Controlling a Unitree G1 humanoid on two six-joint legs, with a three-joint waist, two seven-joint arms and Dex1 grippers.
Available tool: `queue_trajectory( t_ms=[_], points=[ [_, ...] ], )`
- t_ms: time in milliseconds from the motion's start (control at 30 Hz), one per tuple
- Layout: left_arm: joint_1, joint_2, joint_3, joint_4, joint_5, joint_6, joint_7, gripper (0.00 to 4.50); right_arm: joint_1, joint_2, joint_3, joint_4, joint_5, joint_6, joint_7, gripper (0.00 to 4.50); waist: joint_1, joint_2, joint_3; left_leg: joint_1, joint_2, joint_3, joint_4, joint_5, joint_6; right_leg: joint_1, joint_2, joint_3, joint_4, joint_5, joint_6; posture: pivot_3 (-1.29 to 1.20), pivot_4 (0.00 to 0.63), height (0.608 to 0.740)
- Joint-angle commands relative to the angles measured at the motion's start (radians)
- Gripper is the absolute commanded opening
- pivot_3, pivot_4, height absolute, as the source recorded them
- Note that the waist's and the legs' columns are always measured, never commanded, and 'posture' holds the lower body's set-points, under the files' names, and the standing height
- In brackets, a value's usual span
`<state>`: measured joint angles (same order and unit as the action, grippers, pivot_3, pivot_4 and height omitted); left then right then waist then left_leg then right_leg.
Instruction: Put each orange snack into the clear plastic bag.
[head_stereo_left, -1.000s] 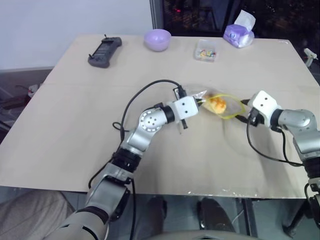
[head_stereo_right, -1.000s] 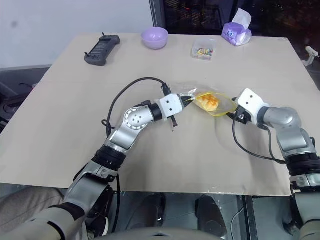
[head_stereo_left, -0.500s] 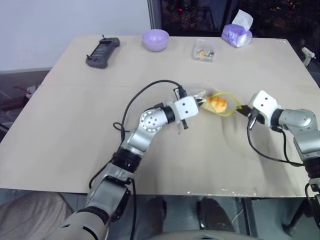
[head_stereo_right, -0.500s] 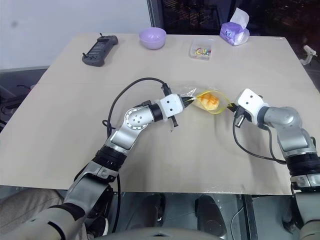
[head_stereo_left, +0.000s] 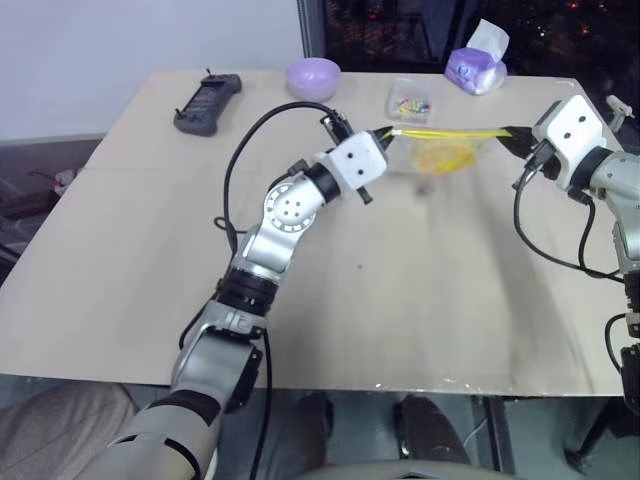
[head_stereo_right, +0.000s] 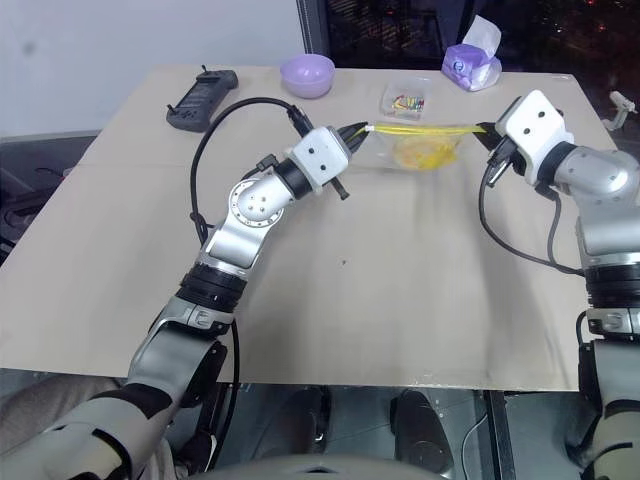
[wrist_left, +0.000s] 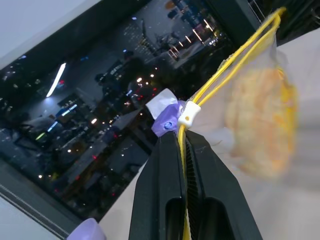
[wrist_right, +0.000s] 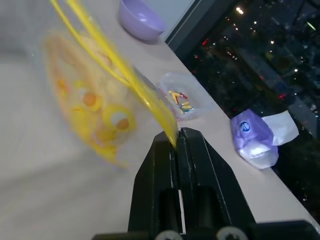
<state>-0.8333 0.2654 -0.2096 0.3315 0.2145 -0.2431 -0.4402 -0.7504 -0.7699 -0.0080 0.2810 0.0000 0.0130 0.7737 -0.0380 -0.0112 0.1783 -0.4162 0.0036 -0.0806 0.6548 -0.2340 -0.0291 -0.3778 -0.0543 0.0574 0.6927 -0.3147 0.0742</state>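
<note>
Bag (head_stereo_left: 437, 150) lifted off worktop (head_stereo_left: 400, 290) since earlier, snack (head_stereo_left: 440, 157) inside. Left gripper (head_stereo_left: 385, 133), right gripper (head_stereo_left: 506, 134) each clamped on bag's cord ends. You keep cord taut, level.

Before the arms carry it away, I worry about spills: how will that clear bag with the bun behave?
Probably floppy: the clear plastic bag hangs from its yellow cord, stretched between the left gripper and right gripper. The orange snack sags it, so it may swing. Thin cord could slip, though both jaws are shut on it.
</note>
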Motion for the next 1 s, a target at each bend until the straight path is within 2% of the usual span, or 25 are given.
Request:
queue_trajectory(
  t_ms=[33,200,433,533,633,800,900,1000],
  points=[
    [-0.003,0.012,0.011,0.005,0.003,-0.032,0.019,0.0,-0.001,0.001,-0.023,-0.004,-0.004,-0.014,-0.032,0.03,-0.001,0.0,0.0,0.0,0.0,0.0,0.0,0.0,0.0,0.0,0.0,0.0,0.0,0.0,0.0,0.0,0.15,0.74],
    [0.069,0.023,-0.032,-0.034,-0.029,-0.009,-0.087,0.0,0.133,-0.03,0.017,-0.118,0.041,0.086,0.109,0.03,-0.002,0.0,0.0,0.0,0.0,0.0,-0.001,0.0,0.0,0.0,0.0,0.0,0.0,0.0,0.0,0.0,0.15,0.74],
    [0.176,0.009,-0.04,-0.14,-0.104,0.128,-0.193,0.0,0.26,-0.038,0.021,-0.236,0.07,0.192,0.165,0.03,-0.003,0.0,0.0,0.0,0.0,0.0,0.0,-0.001,0.001,0.0,0.0,0.0,0.001,0.0,0.0,0.0,0.15,0.74],
    [0.179,0.003,-0.041,-0.163,-0.108,0.154,-0.198,0.0,0.271,-0.063,0.013,-0.253,0.071,0.231,0.182,0.82,-0.002,0.0,0.0,0.001,0.0,0.0,0.0,-0.002,0.003,0.001,0.0,0.0,0.002,0.0,0.0,0.0,0.15,0.74],
    [0.177,0.004,-0.043,-0.172,-0.107,0.163,-0.201,0.0,0.291,-0.141,0.021,-0.303,0.068,0.31,0.238,2.19,0.003,0.0,0.0,0.001,0.0,-0.001,0.001,-0.002,0.004,0.001,0.0,0.0,0.001,0.0,0.0,0.0,0.15,0.74],
    [0.171,0.007,-0.043,-0.187,-0.113,0.166,-0.206,0.0,0.228,-0.202,-0.019,-0.397,0.133,0.36,0.28,2.19,-0.003,0.0,0.0,0.001,0.0,-0.001,0.001,-0.002,0.004,0.001,0.0,0.0,0.001,0.0,0.0,0.0,0.15,0.74],
    [0.162,0.0,-0.038,-0.209,-0.13,0.178,-0.215,0.0,0.147,-0.138,0.006,-0.479,0.172,0.365,0.255,2.19,-0.01,0.0,0.0,0.002,0.001,0.0,0.0,-0.002,0.004,0.0,0.001,0.001,0.002,0.0,0.0,0.0,0.15,0.74],
    [0.162,0.002,-0.044,-0.239,-0.136,0.194,-0.234,0.0,0.101,-0.077,0.068,-0.491,0.135,0.355,0.221,2.19,-0.002,0.0,0.0,0.001,0.002,-0.001,0.0,-0.002,0.004,0.001,0.002,-0.001,0.001,0.0,0.0,0.0,0.15,0.74]
  ],
)
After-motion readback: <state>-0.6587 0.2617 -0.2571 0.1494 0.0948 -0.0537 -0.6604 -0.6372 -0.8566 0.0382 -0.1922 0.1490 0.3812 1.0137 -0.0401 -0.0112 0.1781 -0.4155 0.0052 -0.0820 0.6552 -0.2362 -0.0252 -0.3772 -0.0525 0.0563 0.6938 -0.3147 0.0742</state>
